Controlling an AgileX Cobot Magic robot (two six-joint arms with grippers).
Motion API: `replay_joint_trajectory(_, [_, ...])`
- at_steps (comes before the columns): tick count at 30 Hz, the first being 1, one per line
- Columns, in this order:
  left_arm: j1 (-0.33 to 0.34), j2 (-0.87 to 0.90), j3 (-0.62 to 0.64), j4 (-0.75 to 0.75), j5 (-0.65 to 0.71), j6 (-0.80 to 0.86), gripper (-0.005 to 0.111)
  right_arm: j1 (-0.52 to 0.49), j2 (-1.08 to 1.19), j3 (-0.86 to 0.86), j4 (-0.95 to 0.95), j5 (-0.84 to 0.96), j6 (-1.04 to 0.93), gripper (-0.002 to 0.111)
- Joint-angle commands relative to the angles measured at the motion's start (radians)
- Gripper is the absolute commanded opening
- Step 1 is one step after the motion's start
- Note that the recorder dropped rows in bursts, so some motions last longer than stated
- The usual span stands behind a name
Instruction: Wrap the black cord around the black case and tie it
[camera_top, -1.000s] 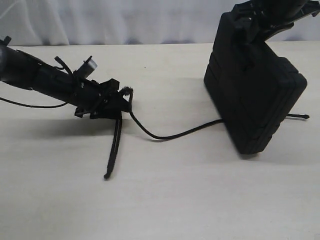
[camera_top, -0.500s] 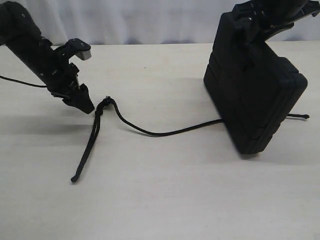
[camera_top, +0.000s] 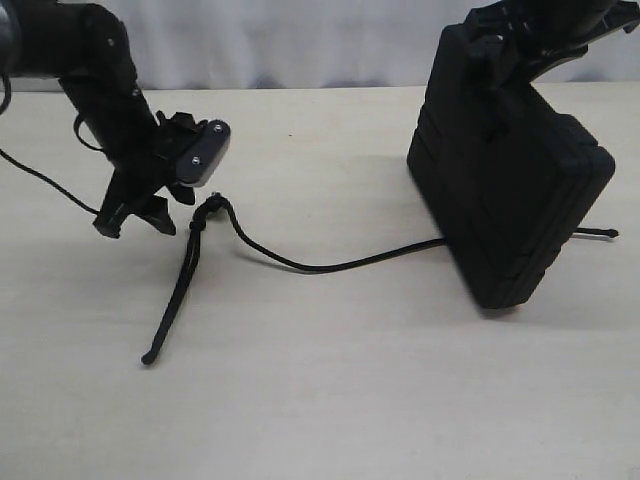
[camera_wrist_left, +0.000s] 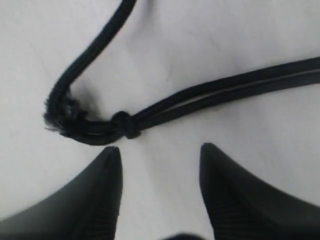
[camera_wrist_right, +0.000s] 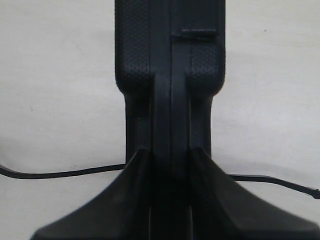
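The left fingers (camera_wrist_left: 102, 200) are wide apart and hold nothing. The black cord (camera_top: 330, 265) lies flat on the desk (camera_top: 350, 400), and its small knot (camera_wrist_left: 125, 124) sits just past the tips, facing the gap, not touching. The doubled strand runs sideways from one tip toward the other, so the fingers may need to turn before they can pinch it. They are much nearer the knot than the right fingers (camera_wrist_right: 107, 210), which squeeze the black case (camera_top: 510, 200). They hold it up on its edge, tilted, on the right part of the desk well in from its far edge. The cord runs from the knot to the foot of the case, and a short end pokes out beyond it.
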Motion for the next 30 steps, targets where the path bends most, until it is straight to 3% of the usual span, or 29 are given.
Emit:
replay_joint_trajectory(1, [-0.057,0.014,-0.006,0.067,-0.031,0.108,0.045,-0.004,0.003,0.004,-0.013,0.020,-0.017,0.004])
replay_joint_trajectory(11, [-0.096,0.120,-0.006,0.321,-0.064,0.147,0.044,-0.004,0.003,0.004,-0.013,0.020,-0.017,0.004])
replay_joint_trajectory(15, [-0.096,0.141,-0.006,0.306,-0.100,0.147,0.044,-0.004,0.003,0.004,-0.013,0.020,-0.017,0.004])
replay_joint_trajectory(18, [-0.096,0.141,-0.006,0.204,-0.126,0.147,0.044,-0.004,0.003,0.004,-0.013,0.020,-0.017,0.004])
replay_joint_trajectory(27, [-0.096,0.141,-0.006,-0.351,-0.069,0.129,0.044,-0.004,0.003,0.004,-0.013,0.020,-0.023,0.004])
replay_joint_trajectory(30, [-0.096,0.141,-0.006,-0.404,-0.055,0.095,0.044,-0.004,0.003,0.004,-0.013,0.024,-0.023,0.004])
